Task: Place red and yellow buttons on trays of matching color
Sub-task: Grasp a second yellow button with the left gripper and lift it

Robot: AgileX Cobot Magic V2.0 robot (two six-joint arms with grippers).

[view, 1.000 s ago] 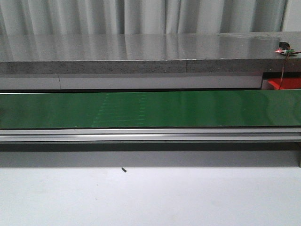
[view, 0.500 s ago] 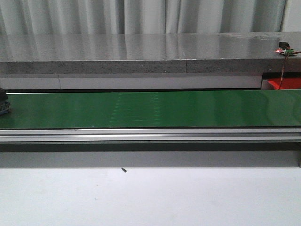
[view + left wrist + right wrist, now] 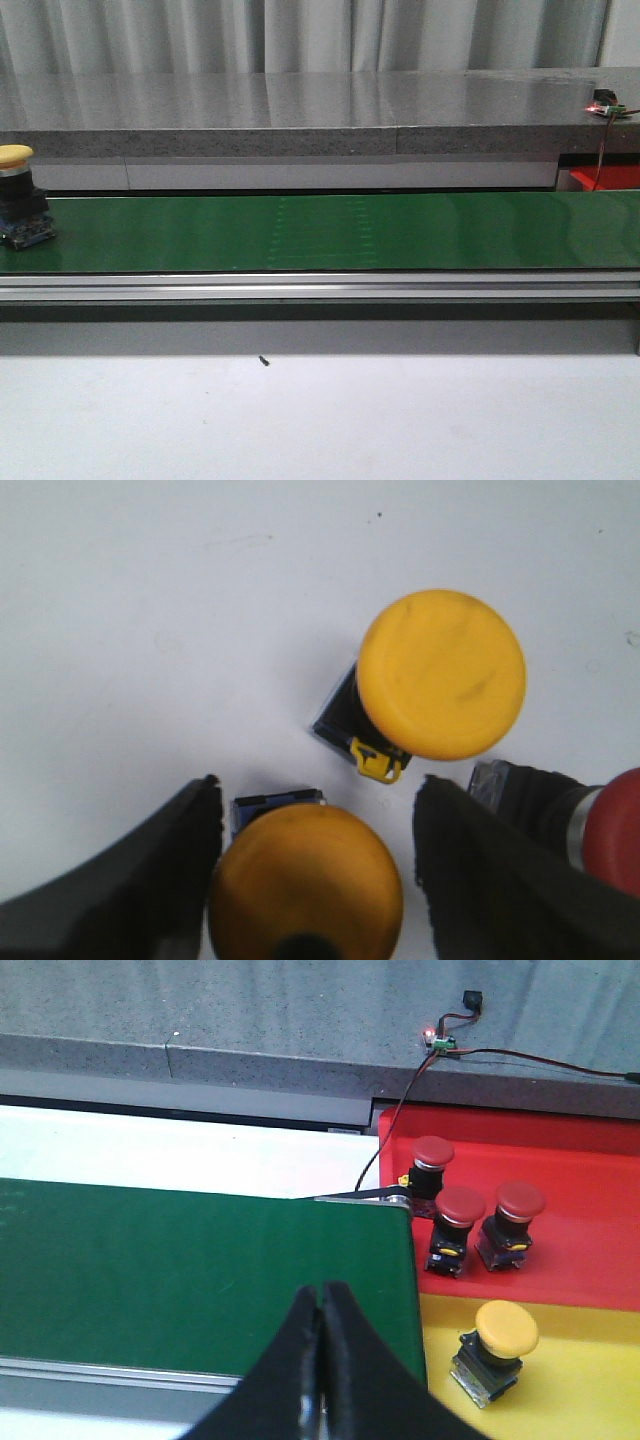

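Currently no legible writing anywhere; yellow button (image 3: pixel 20 195) rides green belt (image 3: pixel 330 232) at 9 o'clock. Left gripper (image 3: pixel 315 870) fingers spread around another yellow button (image 3: pixel 305 880). Right gripper (image 3: pixel 322 1360) pressed together over belt, empty

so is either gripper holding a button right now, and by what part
Neither holds one. The right gripper is shut on nothing above the green belt. The left gripper is open, its fingers straddling a yellow button without clamping it.
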